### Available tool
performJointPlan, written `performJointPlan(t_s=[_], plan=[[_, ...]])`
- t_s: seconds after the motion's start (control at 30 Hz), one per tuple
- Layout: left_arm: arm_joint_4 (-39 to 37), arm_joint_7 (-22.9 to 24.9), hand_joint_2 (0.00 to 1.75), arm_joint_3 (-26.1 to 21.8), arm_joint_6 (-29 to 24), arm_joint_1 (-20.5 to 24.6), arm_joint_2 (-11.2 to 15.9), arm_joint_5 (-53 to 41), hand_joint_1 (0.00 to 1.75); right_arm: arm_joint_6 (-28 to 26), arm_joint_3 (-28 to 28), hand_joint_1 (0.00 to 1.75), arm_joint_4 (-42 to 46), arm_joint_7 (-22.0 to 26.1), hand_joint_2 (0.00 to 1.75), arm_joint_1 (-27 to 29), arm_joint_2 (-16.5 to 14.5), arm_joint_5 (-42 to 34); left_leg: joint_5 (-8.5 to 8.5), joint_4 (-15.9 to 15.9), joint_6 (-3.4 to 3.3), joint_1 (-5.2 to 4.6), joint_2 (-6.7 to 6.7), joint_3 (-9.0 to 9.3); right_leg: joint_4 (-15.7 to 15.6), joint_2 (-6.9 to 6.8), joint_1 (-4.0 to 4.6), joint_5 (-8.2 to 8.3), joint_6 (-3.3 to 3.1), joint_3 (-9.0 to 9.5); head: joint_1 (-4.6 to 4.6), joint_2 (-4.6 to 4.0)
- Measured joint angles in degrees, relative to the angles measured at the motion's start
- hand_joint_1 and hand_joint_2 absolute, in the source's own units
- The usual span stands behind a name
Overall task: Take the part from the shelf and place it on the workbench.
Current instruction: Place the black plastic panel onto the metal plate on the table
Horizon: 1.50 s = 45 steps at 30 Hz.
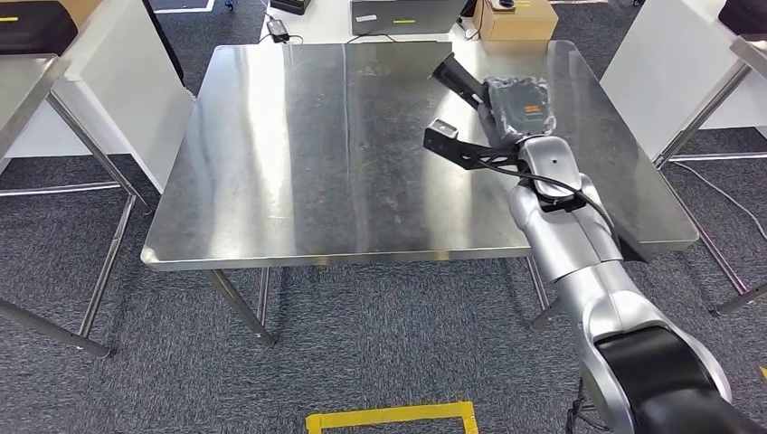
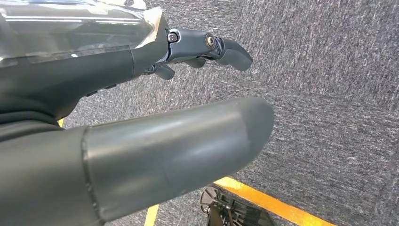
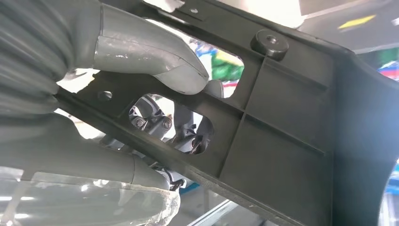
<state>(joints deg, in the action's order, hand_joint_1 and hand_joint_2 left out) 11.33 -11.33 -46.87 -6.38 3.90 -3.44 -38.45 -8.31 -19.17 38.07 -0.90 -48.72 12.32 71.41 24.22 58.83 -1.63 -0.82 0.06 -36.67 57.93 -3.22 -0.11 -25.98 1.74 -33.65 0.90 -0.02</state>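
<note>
My right hand (image 1: pixel 518 107) holds a black plastic part (image 1: pixel 461 110) over the right half of the steel workbench (image 1: pixel 298 154). The part is one long piece. Up close, the part (image 3: pixel 282 108) shows ribs, cut-outs and a round boss, with my thumb (image 3: pixel 146 52) pressed on its face and my fingers (image 3: pixel 155 117) showing through a cut-out. I cannot tell whether the part touches the benchtop. My left hand (image 2: pixel 207 47) hangs over grey carpet, fingers loosely apart, holding nothing.
A cardboard box (image 1: pixel 517 18) and a dark flat case (image 1: pixel 402 16) sit beyond the bench's far edge. White tables (image 1: pixel 687 63) stand to the right and left (image 1: pixel 108 72). Yellow floor tape (image 1: pixel 393 418) marks the carpet in front of the bench.
</note>
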Motion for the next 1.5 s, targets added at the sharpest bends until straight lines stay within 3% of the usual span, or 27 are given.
performJointPlan(t_s=[0.27,0.57,1.23,1.37,1.43,1.5], plan=[[0.26,-0.67,0.00,-1.01,0.67,-0.02,0.15,-0.97,0.00,2.53,3.42,1.75,2.99,-0.11,1.75,-4.61,5.62,3.88,-0.13,0.01,-0.39,-0.13,-0.01,-0.08,-0.03,0.02,-0.12,0.19,0.30,-0.10,-0.01,0.00],[0.28,-0.99,0.00,-1.67,1.73,0.00,0.15,-1.64,0.00,3.19,5.24,1.75,5.95,1.75,1.75,-7.44,7.15,4.14,-0.16,0.01,-0.43,-0.04,0.05,-0.04,-0.02,0.05,-0.05,0.20,0.31,-0.08,-0.01,0.00],[0.28,1.08,0.00,-3.84,2.00,0.12,-0.30,-1.84,0.00,3.33,3.85,1.75,4.10,5.18,1.75,-11.55,0.68,4.31,-0.18,0.00,-0.44,-0.02,0.07,-0.05,-0.01,0.04,0.00,0.20,0.31,-0.07,-0.01,0.00],[0.28,1.54,0.00,-4.11,1.97,0.13,-0.31,-1.88,0.00,3.29,3.64,1.75,3.66,5.23,1.75,-12.39,-0.08,4.36,-0.04,-0.53,-1.55,0.04,-0.01,0.19,-0.54,0.05,-0.55,0.34,1.11,0.13,-0.03,0.00],[0.28,1.74,0.00,-4.14,1.97,0.20,-0.39,-2.07,0.00,3.22,3.58,1.75,3.48,5.26,1.75,-13.08,-0.17,4.42,-0.51,-1.67,-2.00,0.57,-0.11,1.01,1.83,1.23,-0.45,-0.91,1.04,-0.99,-0.01,0.00],[0.28,1.89,0.00,-4.15,1.97,0.41,-0.45,-2.30,0.00,3.14,3.50,1.75,3.06,5.29,1.75,-13.50,0.04,4.45,-0.72,-2.10,-2.18,0.90,-0.35,1.43,8.82,2.65,-0.60,-3.76,0.67,-4.42,0.02,0.00]])
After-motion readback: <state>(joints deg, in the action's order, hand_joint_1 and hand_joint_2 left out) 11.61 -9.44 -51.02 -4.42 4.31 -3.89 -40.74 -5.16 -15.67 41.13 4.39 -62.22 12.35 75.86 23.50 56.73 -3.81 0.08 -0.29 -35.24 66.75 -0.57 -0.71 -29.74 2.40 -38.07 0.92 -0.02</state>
